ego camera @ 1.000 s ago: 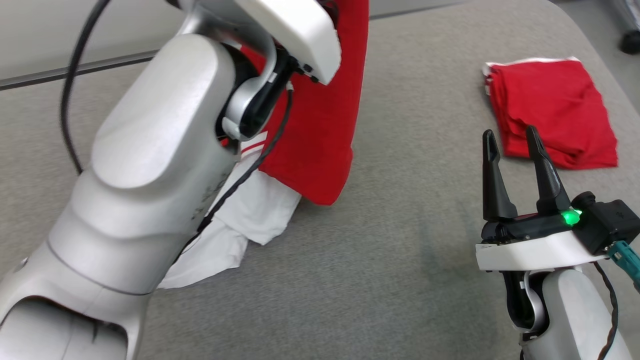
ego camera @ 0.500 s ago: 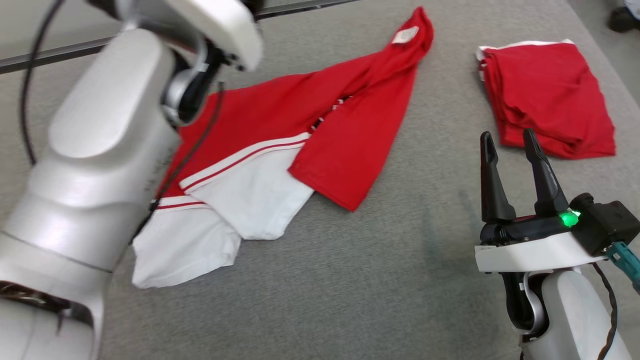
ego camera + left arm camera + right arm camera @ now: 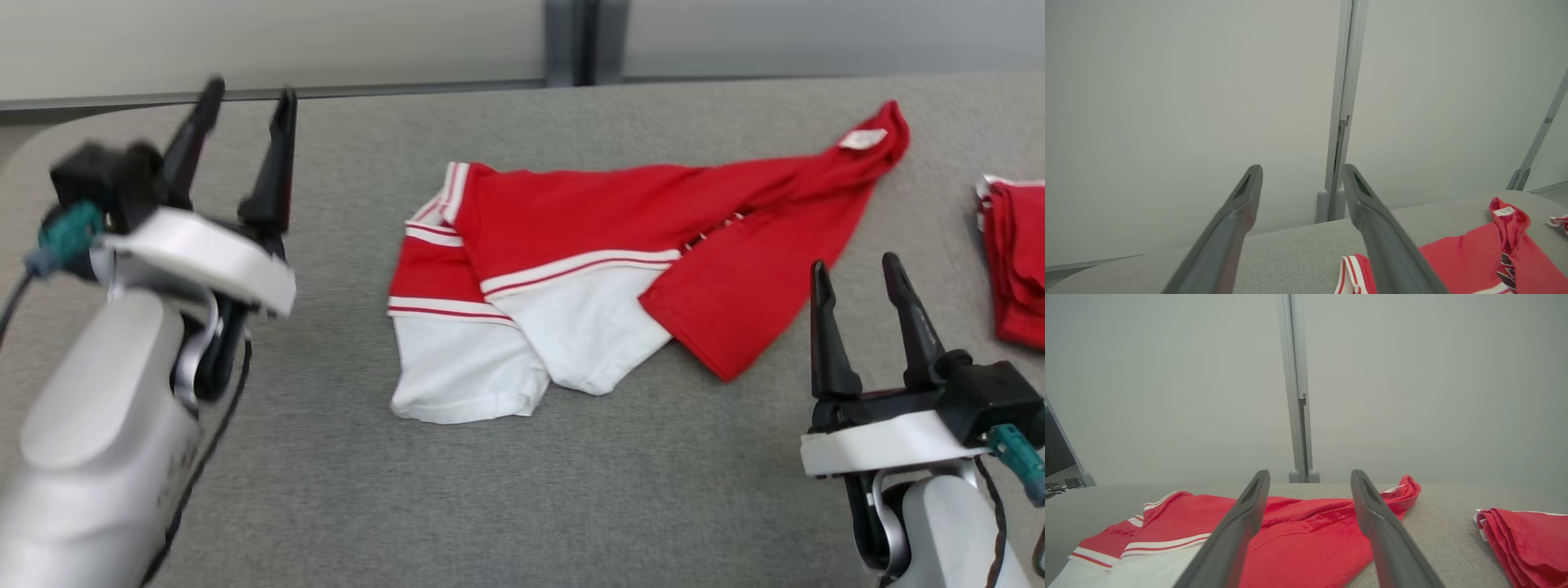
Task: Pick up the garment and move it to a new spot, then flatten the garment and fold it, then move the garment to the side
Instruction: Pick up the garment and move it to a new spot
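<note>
Garment (image 3: pixel 637 245) crumpled, long axis left-right. Lies just beside right gripper (image 3: pixel 854 264) (red hem closest), farther from left gripper (image 3: pixel 251 88). Fingers spread on both, empty.

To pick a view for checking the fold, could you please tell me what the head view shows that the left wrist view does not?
Head view: the white lower panels of the garment and the open right claw. Left wrist view: a slanted metal bar. Both: the open left claw, the garment's red part, the wall post, the grey table.
</note>
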Available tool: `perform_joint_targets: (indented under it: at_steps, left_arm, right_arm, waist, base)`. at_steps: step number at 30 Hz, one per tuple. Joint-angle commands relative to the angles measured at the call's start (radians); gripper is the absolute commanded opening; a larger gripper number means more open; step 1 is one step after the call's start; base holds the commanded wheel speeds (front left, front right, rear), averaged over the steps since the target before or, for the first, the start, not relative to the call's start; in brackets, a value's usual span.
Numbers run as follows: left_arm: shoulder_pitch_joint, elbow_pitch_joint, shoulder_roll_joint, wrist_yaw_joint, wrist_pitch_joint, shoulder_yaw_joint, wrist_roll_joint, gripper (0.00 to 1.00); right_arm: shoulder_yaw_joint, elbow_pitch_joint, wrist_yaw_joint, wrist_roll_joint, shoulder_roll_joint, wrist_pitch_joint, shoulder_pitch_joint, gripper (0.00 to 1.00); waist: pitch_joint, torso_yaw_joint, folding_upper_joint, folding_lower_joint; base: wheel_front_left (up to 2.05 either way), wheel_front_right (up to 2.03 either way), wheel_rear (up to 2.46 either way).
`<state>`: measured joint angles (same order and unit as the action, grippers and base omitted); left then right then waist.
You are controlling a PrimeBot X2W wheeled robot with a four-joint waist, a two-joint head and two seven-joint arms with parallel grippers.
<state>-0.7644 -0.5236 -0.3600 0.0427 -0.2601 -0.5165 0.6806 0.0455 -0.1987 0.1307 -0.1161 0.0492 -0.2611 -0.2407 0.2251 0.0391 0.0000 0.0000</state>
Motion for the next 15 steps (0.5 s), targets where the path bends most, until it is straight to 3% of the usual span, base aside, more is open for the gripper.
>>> perform_joint_targets:
  at_steps: [1, 6, 10, 15]
  left_arm:
    - [0.038, 0.032, -0.001, 0.001, -0.006, 0.017, -0.005, 1.00]
    - [0.294, 0.190, 0.018, -0.010, -0.004, 0.115, -0.072, 1.00]
    - [0.513, 0.316, 0.127, -0.014, -0.005, 0.247, -0.156, 1.00]
    - [0.596, 0.352, 0.197, 0.021, -0.005, 0.330, -0.235, 1.00]
  right_arm:
    - [-0.001, -0.003, 0.000, 0.010, 0.002, -0.006, 0.016, 1.00]
    - [-0.007, -0.013, 0.000, 0.031, 0.002, -0.006, 0.056, 1.00]
    - [-0.021, -0.011, 0.000, 0.035, 0.003, -0.006, 0.101, 1.00]
    - [-0.010, -0.011, 0.000, 0.025, 0.002, -0.006, 0.122, 1.00]
  waist:
    - [-0.060, 0.063, 0.0000, 0.0000]
    - [-0.096, 0.103, 0.0000, 0.0000]
    - [-0.119, 0.129, 0.0000, 0.0000]
    - [-0.124, 0.140, 0.0000, 0.0000]
  base:
    - [0.00, 0.00, 0.00]
    - [0.00, 0.00, 0.00]
    - [0.00, 0.00, 0.00]
    - [0.00, 0.00, 0.00]
